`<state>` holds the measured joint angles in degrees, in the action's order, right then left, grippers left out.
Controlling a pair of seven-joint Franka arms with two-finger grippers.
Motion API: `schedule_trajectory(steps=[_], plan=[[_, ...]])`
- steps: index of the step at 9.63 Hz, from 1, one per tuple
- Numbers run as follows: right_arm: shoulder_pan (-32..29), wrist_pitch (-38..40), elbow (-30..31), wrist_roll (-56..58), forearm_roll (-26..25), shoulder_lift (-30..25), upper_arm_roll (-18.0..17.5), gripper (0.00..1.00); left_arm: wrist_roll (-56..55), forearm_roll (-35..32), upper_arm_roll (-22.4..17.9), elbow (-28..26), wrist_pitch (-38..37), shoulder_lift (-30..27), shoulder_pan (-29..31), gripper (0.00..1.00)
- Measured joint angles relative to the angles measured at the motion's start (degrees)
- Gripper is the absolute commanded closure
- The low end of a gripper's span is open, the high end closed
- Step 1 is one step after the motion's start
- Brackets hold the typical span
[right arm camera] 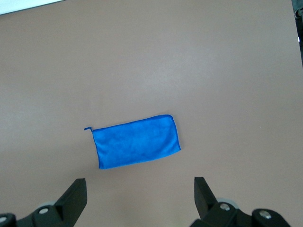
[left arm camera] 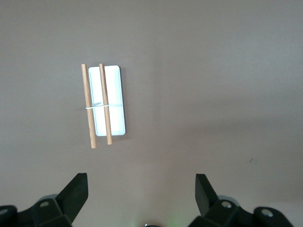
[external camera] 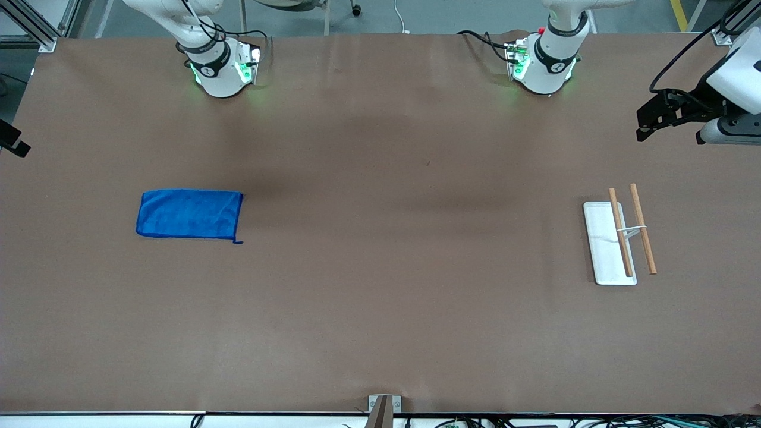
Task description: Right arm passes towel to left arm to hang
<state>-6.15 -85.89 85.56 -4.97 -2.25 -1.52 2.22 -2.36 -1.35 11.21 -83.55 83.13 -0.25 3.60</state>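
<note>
Two-handed job barely begun: with right end effector [right arm camera: 137, 201] spread wide high over flat towel [external camera: 189, 214] at right arm's desk [external camera: 380, 297] end, descend squarely, pinch hem; left end effector [left arm camera: 142, 201], likewise agape, above rack [external camera: 618, 241].

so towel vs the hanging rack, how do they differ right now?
The towel is bright blue, soft and folded flat; the rack is rigid, a white base with two wooden rods. The towel lies toward the right arm's end of the table, the rack toward the left arm's end. Both rest on the table, untouched.
</note>
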Motion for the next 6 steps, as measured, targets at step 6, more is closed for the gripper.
schedule_trajectory(steps=[6], plan=[[-0.2,-15.4,22.0,7.0,0.0,1.8,0.2,0.00,0.0,0.0,0.1,0.0,0.0,0.1,-0.1,0.00]])
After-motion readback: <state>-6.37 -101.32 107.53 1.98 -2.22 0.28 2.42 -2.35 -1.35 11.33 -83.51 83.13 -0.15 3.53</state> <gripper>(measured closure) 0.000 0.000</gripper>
